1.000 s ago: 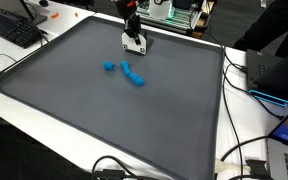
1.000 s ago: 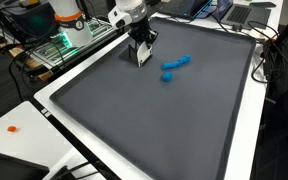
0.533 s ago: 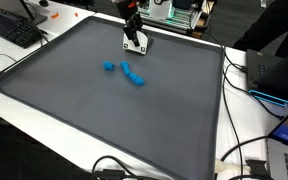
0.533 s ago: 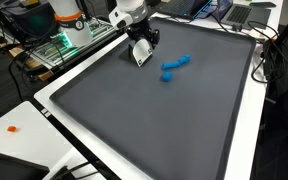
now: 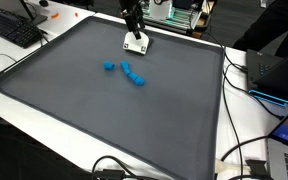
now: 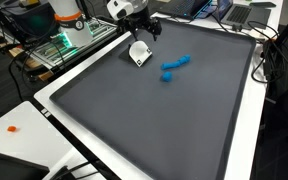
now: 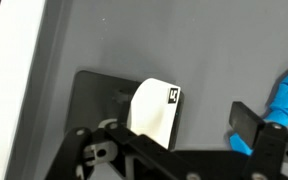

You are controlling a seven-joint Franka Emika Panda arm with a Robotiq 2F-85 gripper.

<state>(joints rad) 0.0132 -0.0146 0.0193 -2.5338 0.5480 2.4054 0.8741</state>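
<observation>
A small white block rests tilted on the dark grey mat near its far edge. My gripper hangs just above it, open and holding nothing. In the wrist view the white block, with a small black label, sits below and between the spread fingers. A row of blue pieces lies on the mat a short way off, with a single blue piece beside it. One blue piece shows at the right edge of the wrist view.
A white table rim frames the mat. A keyboard lies at one corner. Laptops and cables crowd one side, and a green-lit electronics rack stands behind the arm. A small orange item lies on the white table.
The jaws have opened and let go of the white block. The gripper has lifted off it, and the block stays on the mat.
</observation>
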